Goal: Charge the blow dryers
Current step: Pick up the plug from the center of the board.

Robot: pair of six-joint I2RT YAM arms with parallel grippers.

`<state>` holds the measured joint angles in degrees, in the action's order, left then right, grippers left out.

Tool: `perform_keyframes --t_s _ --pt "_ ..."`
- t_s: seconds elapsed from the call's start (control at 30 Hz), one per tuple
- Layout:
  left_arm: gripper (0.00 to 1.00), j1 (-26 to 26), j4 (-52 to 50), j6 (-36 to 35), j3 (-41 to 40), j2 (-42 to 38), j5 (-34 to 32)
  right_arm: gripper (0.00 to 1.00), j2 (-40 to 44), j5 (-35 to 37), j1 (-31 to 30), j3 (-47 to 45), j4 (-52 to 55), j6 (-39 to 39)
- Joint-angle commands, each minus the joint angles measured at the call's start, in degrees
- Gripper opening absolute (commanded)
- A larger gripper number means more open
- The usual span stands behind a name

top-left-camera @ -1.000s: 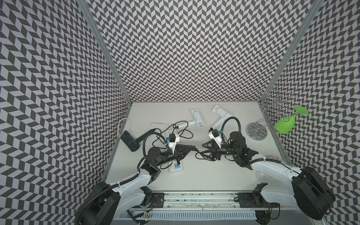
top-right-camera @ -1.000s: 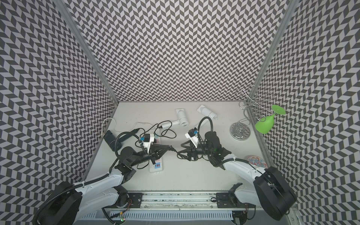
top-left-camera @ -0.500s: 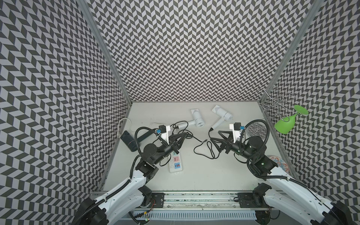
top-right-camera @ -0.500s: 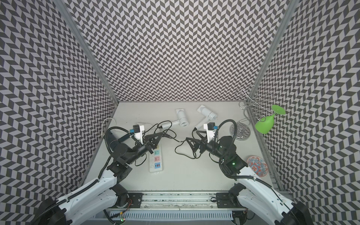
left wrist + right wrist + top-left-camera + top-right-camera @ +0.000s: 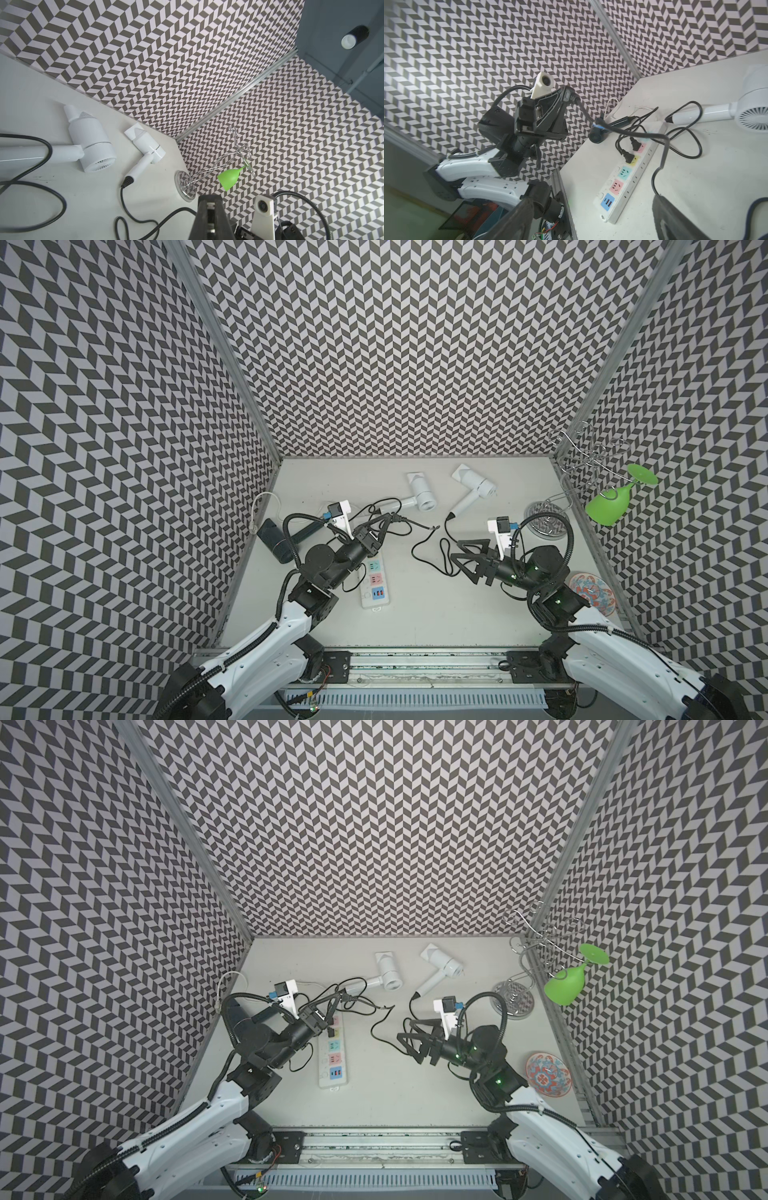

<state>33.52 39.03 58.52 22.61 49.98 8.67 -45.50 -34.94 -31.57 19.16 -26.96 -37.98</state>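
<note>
Zigzag walls (image 5: 415, 344) ring the surface (image 5: 415, 614). Two white blow dryers (image 5: 420, 497) (image 5: 473, 485) lie at the back, and the dark blow dryer (image 5: 276, 541) lies beside the left wall. Left jaws pinch a plug (image 5: 568, 95), and right jaws are spread wide. The tangled cord (image 5: 643, 135) may tug the plug loose.

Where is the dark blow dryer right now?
In a top view the dark blow dryer lies on the table at its left edge, beside the left arm and left of the power strip.

Both top views look down on the whole worktop (image 5: 436, 614); the wrist views, low, face each other across it.
</note>
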Motion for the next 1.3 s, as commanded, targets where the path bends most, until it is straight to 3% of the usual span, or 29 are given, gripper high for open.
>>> perform_keyframes --t_s 0.0,0.3,0.53,0.97,1.27 --pt "0.00 1.55 10.10 6.20 -0.34 1.57 -2.38 0.89 -0.33 -4.00 0.13 -1.44 -10.02 -5.27" --pt "0.00 10.80 23.51 7.47 1.59 11.29 -8.69 0.89 -3.25 -4.43 -0.11 -0.92 -15.37 -8.93" --pt "0.00 15.43 32.76 8.19 3.05 18.64 -9.78 0.73 -4.38 -2.92 -0.47 0.50 -17.55 -9.15" --pt "0.00 21.71 48.57 8.71 2.14 28.38 -11.43 0.66 -5.84 3.06 -1.06 0.96 -23.23 -10.20" --pt "0.00 25.40 52.77 7.67 2.87 32.33 -12.64 0.53 -8.46 2.22 -1.21 2.88 -27.53 -10.37"
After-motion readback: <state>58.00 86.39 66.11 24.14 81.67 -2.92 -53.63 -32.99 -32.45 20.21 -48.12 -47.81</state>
